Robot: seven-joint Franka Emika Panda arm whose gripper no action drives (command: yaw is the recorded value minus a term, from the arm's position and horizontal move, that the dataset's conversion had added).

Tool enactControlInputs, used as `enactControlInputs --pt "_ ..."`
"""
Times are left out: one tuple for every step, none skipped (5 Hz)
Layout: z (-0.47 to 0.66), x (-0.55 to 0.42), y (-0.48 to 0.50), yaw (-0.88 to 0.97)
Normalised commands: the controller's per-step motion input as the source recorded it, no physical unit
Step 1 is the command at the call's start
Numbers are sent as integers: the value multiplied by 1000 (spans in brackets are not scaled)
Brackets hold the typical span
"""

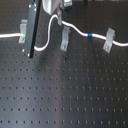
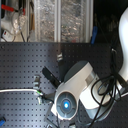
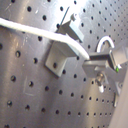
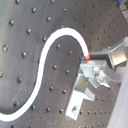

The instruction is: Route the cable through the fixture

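The white cable (image 1: 45, 42) enters from the first exterior view's left, passes the left grey fixture clip (image 1: 22, 31), dips in a loop and rises to my gripper (image 1: 57, 19). The gripper is shut on it just above the middle clip (image 1: 65, 39). Past the gripper the cable slopes to its blue band (image 1: 90, 36) and through the right clip (image 1: 109, 40). In the first wrist view the cable (image 3: 45, 32) crosses a clip (image 3: 62, 52) toward the gripper (image 3: 102, 60). The second wrist view shows the S-shaped cable (image 4: 50, 42) ending at the gripper (image 4: 92, 59) beside a clip (image 4: 80, 92).
A long black bar (image 1: 32, 27) slants across the first exterior view's upper left and hides part of the cable. The black perforated board (image 1: 70, 90) fills the foreground. In the second exterior view the white arm (image 2: 75, 87) covers the middle, with the cable (image 2: 15, 90) at the left.
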Motion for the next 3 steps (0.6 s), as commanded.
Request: enactControlInputs --pt "0 69 101 711" --pt "0 63 89 603" --pt "19 0 0 0"
